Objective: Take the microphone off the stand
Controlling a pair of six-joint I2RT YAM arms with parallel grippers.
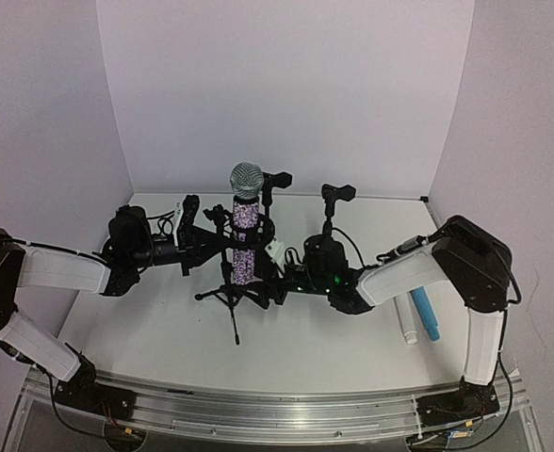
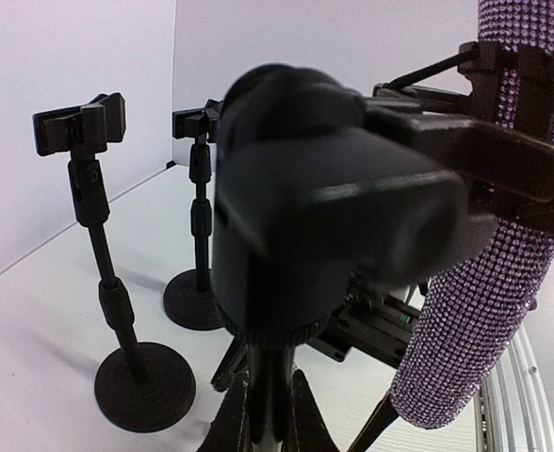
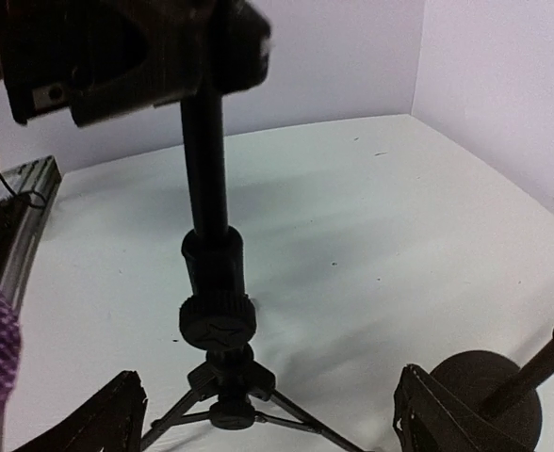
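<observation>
Nearest the bases, the right hand (image 3: 269, 391) hangs released, jaws wide and low by the stand (image 1: 232, 299), whose pole shows between them. The microphone (image 1: 244, 234) sits upright in the stand's holder, just beside that hand. The hand would do well to rise to the glittered body, close squarely, and draw straight up along the holder's axis. Opposite, the left hand (image 1: 194, 240) is clenched, apparently on the pole below the holder, bracing the tripod against tipping toward the empty stands (image 1: 332, 200) behind.
</observation>
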